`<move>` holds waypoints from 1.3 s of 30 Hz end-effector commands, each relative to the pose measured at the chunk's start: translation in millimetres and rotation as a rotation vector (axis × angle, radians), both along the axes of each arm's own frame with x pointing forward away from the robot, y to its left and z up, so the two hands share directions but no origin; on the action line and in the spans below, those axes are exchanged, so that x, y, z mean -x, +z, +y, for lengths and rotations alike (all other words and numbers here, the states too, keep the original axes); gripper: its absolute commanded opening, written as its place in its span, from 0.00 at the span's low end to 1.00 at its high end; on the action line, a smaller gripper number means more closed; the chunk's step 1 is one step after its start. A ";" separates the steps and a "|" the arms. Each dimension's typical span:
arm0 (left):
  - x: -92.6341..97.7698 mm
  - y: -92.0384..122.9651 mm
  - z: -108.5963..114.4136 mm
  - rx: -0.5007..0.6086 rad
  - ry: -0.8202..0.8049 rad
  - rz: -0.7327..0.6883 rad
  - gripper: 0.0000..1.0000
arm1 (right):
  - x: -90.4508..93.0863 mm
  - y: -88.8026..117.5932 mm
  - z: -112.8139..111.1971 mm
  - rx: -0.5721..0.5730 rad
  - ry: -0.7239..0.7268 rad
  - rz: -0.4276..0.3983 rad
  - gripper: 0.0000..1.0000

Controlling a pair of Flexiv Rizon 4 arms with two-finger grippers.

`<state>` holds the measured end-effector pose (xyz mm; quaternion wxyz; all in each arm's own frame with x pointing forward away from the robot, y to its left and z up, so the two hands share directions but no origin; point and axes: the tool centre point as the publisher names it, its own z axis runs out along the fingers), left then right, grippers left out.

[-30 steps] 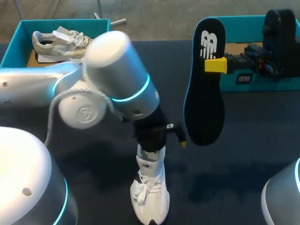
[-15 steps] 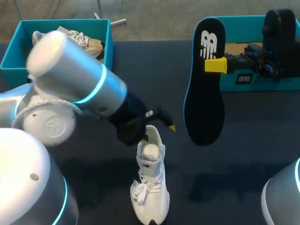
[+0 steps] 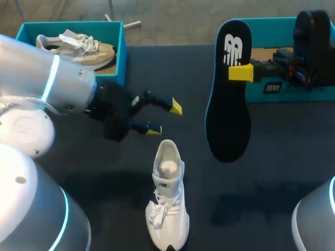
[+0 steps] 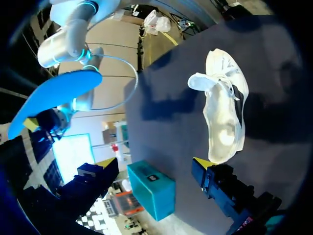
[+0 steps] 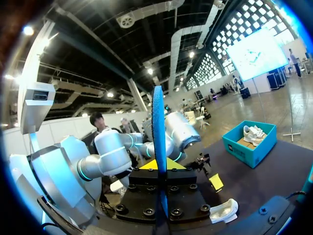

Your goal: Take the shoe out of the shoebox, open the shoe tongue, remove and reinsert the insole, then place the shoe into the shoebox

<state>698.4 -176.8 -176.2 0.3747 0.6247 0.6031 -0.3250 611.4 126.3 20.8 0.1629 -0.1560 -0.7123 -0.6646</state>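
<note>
Pulling back off white shoe — left gripper, fingers apart; right gripper clamped on insole, unmoved.

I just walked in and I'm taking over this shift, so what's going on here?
The right gripper is shut on the dark insole, holding it in the air above the table. The white shoe sits on the table. The left gripper, open, hovers just past its heel. The insole is not yet back in.

My head camera looks down from above and behind. My left wrist camera faces the table, my right hugs the insole edge-on; all three share the white shoe.
</note>
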 end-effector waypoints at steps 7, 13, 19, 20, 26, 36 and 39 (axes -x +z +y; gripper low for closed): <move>-1.8 13.5 23.1 0.185 -0.079 0.011 1.00 | -2.5 -0.6 2.9 0.002 0.002 0.002 0.00; -1.8 13.5 23.1 0.185 -0.079 0.011 1.00 | -2.5 -0.6 2.9 0.002 0.002 0.002 0.00; -16.2 26.7 30.7 0.271 -0.050 -0.042 1.00 | -2.5 -0.6 2.9 0.002 0.002 0.002 0.00; -19.5 29.3 31.2 0.285 -0.047 -0.053 1.00 | -2.5 -0.6 2.9 0.002 0.002 0.002 0.00; -31.2 35.4 31.6 0.362 -0.043 -0.086 1.00 | -2.5 -0.6 2.9 0.002 0.002 0.002 0.00; -40.2 43.2 30.9 0.431 -0.066 -0.099 1.00 | -2.5 -0.6 2.9 0.002 0.002 0.002 0.00; -40.2 43.2 30.9 0.431 -0.066 -0.099 1.00 | -2.5 -0.6 2.9 0.002 0.002 0.002 0.00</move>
